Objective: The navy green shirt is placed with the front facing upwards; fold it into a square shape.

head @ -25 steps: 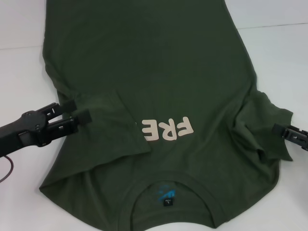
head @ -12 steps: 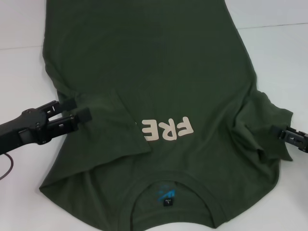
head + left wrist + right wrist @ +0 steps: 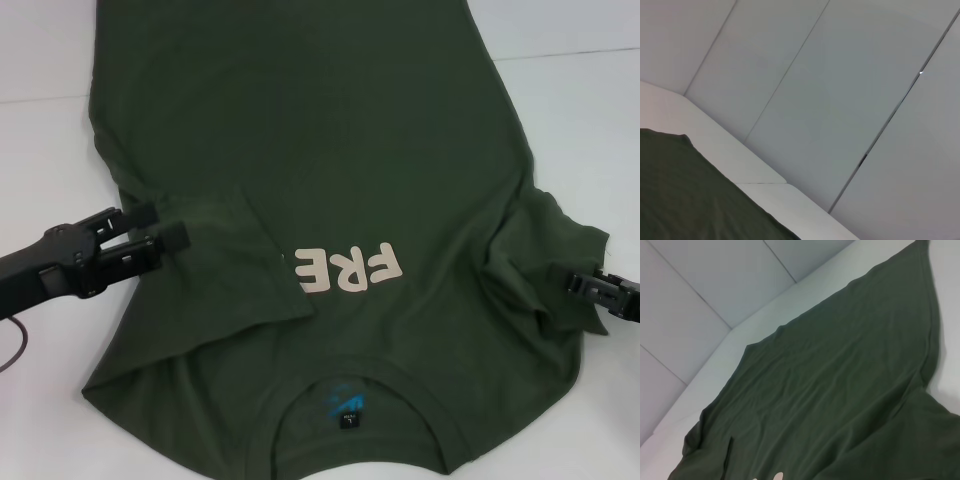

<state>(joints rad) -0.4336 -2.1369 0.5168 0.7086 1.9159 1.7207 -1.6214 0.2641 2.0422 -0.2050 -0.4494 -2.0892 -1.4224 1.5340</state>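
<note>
White table (image 3: 40,60) surface is seen on both sides of the navy green shirt (image 3: 300,130), which is laid flat, front upward, with its collar (image 3: 360,390) toward the robot and its body running away toward the far edge, so that the long axis lies along the line of sight of the head view. The cream chest print (image 3: 345,268) is taken as the landmark. To the left of the print, the left sleeve (image 3: 225,255) is already laid inward over the chest, its edge touching the print and hiding part of it; the left claw (image 3: 165,226) is seen at the outer edge of that fold, its two fingers parted wide with nothing visibly pinched between them. To the right of the print, the right sleeve (image 3: 545,265) is bunched and only half turned in, and the right claw (image 3: 585,285) is found at its outer rim; whether cloth is held there cannot be told. The right sleeve is judged to be the next piece to be carried inward, toward the print, and the right claw is plainly the nearer one for it.
</note>
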